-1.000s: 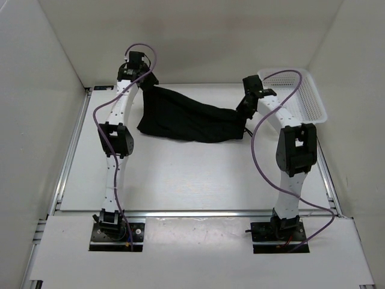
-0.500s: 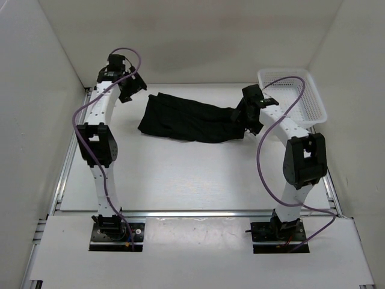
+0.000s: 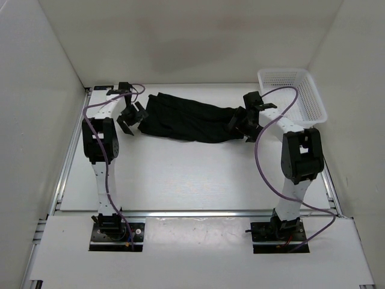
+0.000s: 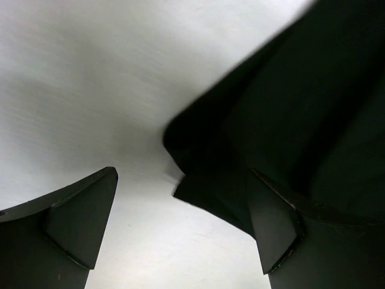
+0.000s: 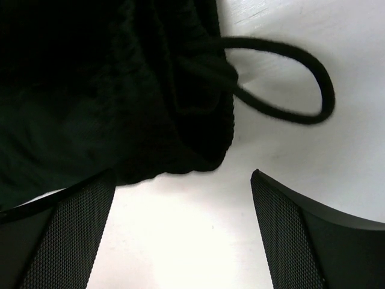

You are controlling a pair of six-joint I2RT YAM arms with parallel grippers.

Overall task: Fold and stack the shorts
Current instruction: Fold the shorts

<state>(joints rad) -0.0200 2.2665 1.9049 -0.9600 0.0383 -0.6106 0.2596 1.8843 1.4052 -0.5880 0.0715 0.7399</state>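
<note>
Left end effector (image 3: 128, 120), seen from above, hangs spread at the left end of the shorts (image 3: 186, 120), which lie stretched across the far part of the worktop (image 3: 180, 174). The right end effector (image 3: 242, 127) is spread at their right end, near a white basket (image 3: 301, 90). Left wrist view: a black fabric corner lies between wide fingers (image 4: 78, 223), ungripped. Right wrist view: a looped drawstring (image 5: 271, 44) lies beyond parted fingers (image 5: 66, 241).
</note>
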